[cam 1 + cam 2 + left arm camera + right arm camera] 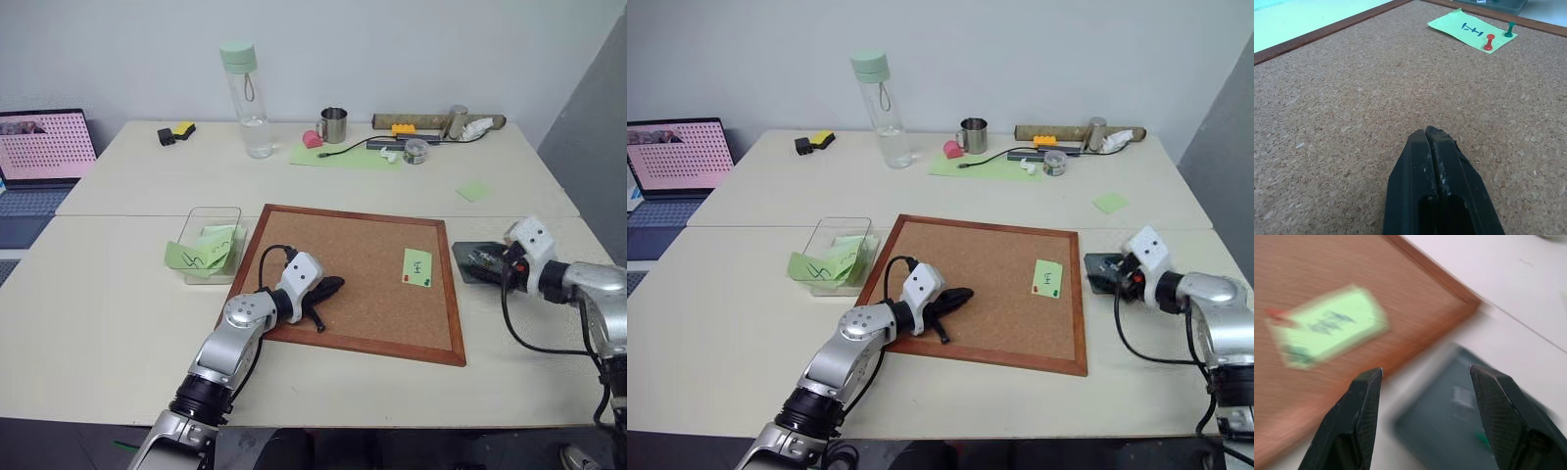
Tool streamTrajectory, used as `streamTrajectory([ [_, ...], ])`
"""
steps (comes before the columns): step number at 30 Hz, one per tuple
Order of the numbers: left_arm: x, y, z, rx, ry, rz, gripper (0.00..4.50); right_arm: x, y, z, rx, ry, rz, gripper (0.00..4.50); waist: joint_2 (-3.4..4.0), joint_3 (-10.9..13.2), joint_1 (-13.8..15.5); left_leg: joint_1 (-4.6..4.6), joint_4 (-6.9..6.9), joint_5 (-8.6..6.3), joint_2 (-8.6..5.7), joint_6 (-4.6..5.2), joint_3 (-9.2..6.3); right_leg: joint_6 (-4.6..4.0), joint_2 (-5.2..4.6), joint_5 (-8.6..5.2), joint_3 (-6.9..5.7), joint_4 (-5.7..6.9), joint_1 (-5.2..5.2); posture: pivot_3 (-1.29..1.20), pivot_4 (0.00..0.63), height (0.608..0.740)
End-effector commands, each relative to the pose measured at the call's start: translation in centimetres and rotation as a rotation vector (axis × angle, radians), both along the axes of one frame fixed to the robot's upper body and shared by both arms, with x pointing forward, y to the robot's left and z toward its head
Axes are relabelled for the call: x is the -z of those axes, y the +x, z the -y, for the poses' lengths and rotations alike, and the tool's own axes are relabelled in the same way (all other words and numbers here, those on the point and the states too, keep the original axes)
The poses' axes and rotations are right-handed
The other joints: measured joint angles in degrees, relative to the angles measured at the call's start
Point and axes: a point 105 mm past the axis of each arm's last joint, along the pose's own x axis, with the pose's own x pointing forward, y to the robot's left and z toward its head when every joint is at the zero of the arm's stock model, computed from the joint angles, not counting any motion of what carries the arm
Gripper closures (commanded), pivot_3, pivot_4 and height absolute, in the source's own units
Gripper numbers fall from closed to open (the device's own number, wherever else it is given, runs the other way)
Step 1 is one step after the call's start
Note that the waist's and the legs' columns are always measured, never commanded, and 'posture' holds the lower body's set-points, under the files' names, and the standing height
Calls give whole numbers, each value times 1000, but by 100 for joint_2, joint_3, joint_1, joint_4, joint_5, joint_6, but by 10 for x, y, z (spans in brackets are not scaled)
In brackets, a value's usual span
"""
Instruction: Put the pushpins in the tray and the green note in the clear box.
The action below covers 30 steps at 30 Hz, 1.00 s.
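The green note [416, 266] with its black "H" mark lies on the right part of the corkboard [362, 245]. A red pushpin [1489, 42] and a green pushpin [1509, 30] stand in the note's near edge. The dark grey tray [468, 273] sits just right of the board, with small items in it that I cannot make out. My right gripper [1425, 371] hovers over the tray's near side, open, with nothing between its fingers. My left gripper [1429, 131] is shut and empty, its tip low over the board's left part. The clear box [199, 217] stands left of the board.
Green notes with black squiggles [201, 255] fill the clear box and hang over its side. A blank green note [473, 192] lies at the back right. A water bottle [248, 103], a steel mug [334, 124], cables and a laptop [39, 157] stand further back.
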Motion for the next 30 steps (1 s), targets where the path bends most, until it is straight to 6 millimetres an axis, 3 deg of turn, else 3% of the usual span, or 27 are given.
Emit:
streamTrajectory([
  [1,29,-12,0,21,51,-110,4500,1,-12,-28,-118,19,19,1513,-2,0,1,1,1,0,0,0,0,0,0,0,0,0,1,0,150,740],
  [5,29,-13,-1,24,56,-109,4500,14,-9,-46,-118,49,25,1513,-5,-3,-2,3,-1,0,0,0,-1,0,0,0,0,0,1,0,150,740],
  [12,30,-14,-2,22,59,-115,4500,23,-3,-43,-82,91,25,1513,-5,-3,3,2,1,1,0,-1,-1,0,0,0,0,-1,0,0,150,740],
  [13,30,-15,-2,22,59,-117,4500,23,-2,-42,-78,98,27,1872,-5,-3,2,2,0,1,0,-1,-1,0,0,0,0,-1,0,0,150,740],
  [26,32,-16,-3,26,67,-127,4500,27,-4,-39,-85,145,10,4449,-5,-3,0,3,-1,0,0,-1,-1,0,0,0,0,-1,0,0,150,740],
  [30,32,-16,-4,25,69,-126,4500,27,-7,-39,-101,143,10,4449,-5,-3,0,2,0,0,0,-1,-1,0,0,0,0,0,0,0,150,740],
])
